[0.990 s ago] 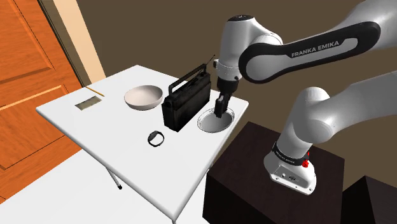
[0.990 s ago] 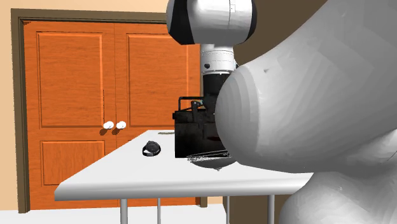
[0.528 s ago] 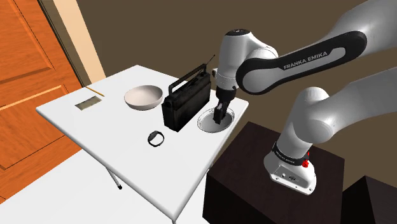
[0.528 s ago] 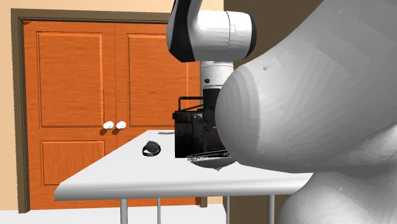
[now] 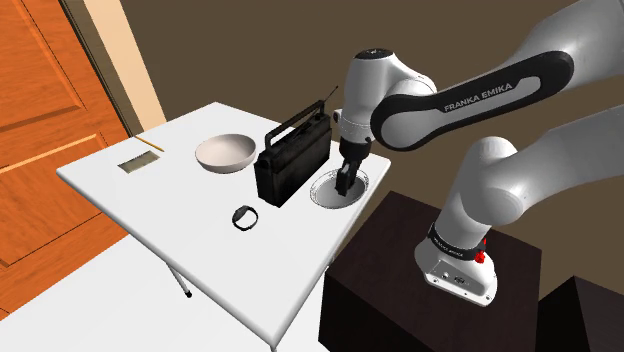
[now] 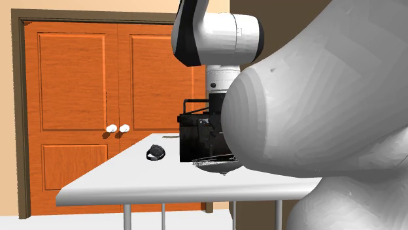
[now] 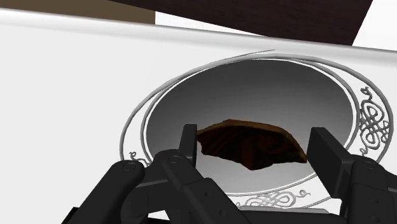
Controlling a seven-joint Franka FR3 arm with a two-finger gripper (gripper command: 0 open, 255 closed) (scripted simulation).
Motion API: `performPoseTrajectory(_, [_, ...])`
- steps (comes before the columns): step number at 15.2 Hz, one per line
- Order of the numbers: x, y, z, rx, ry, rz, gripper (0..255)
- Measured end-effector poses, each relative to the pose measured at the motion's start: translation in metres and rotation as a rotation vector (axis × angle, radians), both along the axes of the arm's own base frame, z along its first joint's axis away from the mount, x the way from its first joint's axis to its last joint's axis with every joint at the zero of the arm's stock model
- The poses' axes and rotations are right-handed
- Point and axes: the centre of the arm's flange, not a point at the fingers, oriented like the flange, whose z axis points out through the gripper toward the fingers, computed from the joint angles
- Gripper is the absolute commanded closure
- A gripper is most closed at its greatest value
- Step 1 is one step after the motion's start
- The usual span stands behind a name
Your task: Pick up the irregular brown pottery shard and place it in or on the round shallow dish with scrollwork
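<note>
The brown pottery shard (image 7: 249, 146) lies in the well of the round shallow dish (image 7: 136, 121), whose rim bears scrollwork (image 7: 371, 118). My gripper (image 7: 257, 136) hangs low over the dish with the shard between its fingers; the left finger (image 7: 188, 139) is at the shard's edge, and a narrow gap shows at the right finger (image 7: 326, 150). In the shoulder view the gripper (image 5: 343, 186) reaches down into the dish (image 5: 322, 198), which sits near the table edge closest to the stand. The jaws stand apart.
A black radio (image 5: 290, 160) stands right beside the dish, on the shoulder view's left. Farther left are a white bowl (image 5: 225, 153), a black wristband (image 5: 243, 216) and a small card (image 5: 134, 163). Orange doors (image 6: 111, 104) stand behind the table (image 6: 163, 183).
From one second ago the arm sank a little, bringing the gripper down into the dish. In the last half second nothing has visibly moved.
</note>
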Motion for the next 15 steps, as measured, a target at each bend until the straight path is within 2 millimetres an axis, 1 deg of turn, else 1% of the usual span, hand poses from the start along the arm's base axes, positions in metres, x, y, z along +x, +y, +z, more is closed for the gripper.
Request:
performPoseTrajectory(6, [0.0, 0.0, 0.0, 0.0, 0.0, 0.0, 0])
performPoseTrajectory(8, [-0.001, 0.001, 0.016, 0.0, -0.002, 0.0, 0])
performPoseTrajectory(10, [-0.003, 0.001, 0.04, 0.001, -0.002, 0.0, 0])
performPoseTrajectory(11, [-0.003, 0.001, 0.046, 0.0, -0.002, 0.0, 0])
performPoseTrajectory(15, [-0.003, 0.001, 0.05, 0.0, 0.0, 0.0, 0])
